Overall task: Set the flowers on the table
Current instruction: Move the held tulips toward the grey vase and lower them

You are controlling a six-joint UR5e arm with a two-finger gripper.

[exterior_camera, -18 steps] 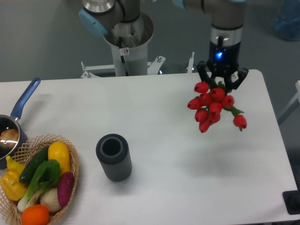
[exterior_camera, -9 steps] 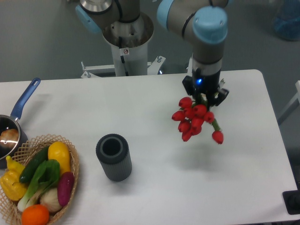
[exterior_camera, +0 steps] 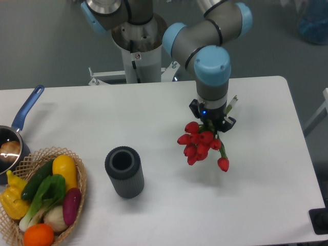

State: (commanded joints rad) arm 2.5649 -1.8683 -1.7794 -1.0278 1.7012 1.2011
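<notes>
The flowers (exterior_camera: 201, 144), a small bunch of red tulip buds on short green stems, hang just above the white table (exterior_camera: 169, 200), right of its middle. My gripper (exterior_camera: 211, 124) points straight down over them and is shut on the green stems at the top of the bunch. One bud droops lower at the right side. A faint shadow lies on the tabletop below and to the right of the bunch.
A dark grey ribbed cylinder (exterior_camera: 124, 171) stands upright left of the flowers. A wicker basket (exterior_camera: 45, 201) of colourful vegetables sits at the front left corner, with a blue-handled pot (exterior_camera: 13, 141) behind it. The arm's base (exterior_camera: 139, 41) is behind the table's far edge.
The gripper has carried the flowers left and toward the front of the table, and lower, closer to the tabletop. The arm's elbow has swung into view above.
</notes>
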